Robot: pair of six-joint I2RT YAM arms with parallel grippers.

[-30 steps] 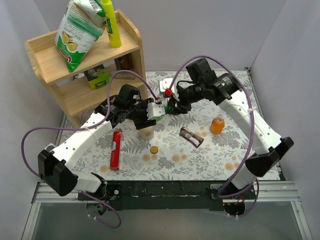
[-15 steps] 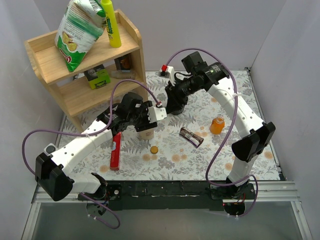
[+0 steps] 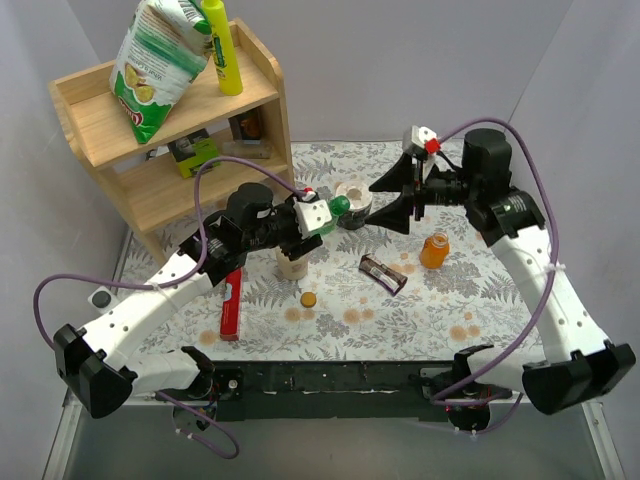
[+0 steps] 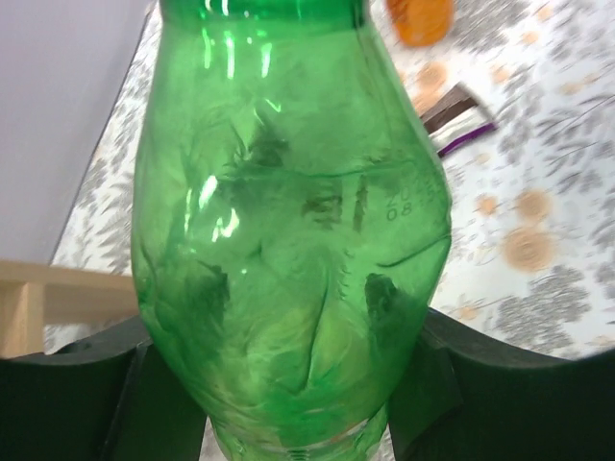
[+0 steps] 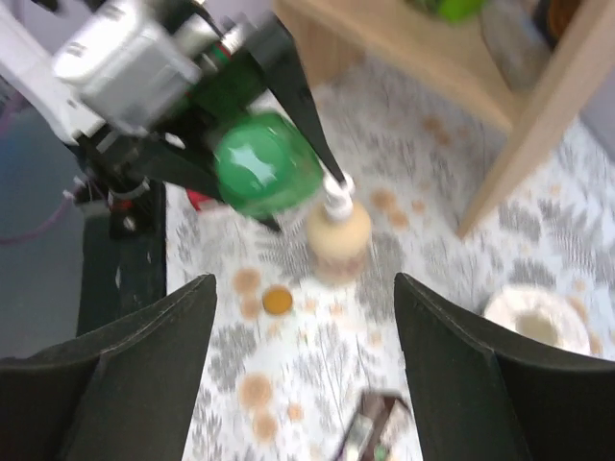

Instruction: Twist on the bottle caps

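My left gripper is shut on the translucent green bottle, which fills the left wrist view between the two dark fingers. From above only the bottle's round green end shows; I cannot tell the dark green cap apart from it. My right gripper stands open just right of that end, nothing between its fingers. The orange bottle stands upright at the right. On the cloth in front of the cream bottle lies the orange-brown cap, also in the right wrist view.
A cream bottle with a white top stands under the left gripper. A red tube lies to the left and a dark wrapper in the middle. A white roll sits behind. The wooden shelf fills the back left.
My right gripper has let go at the green bottle's top, opened wide and drawn back to the right. The left arm keeps hold of the bottle, shifted slightly right.
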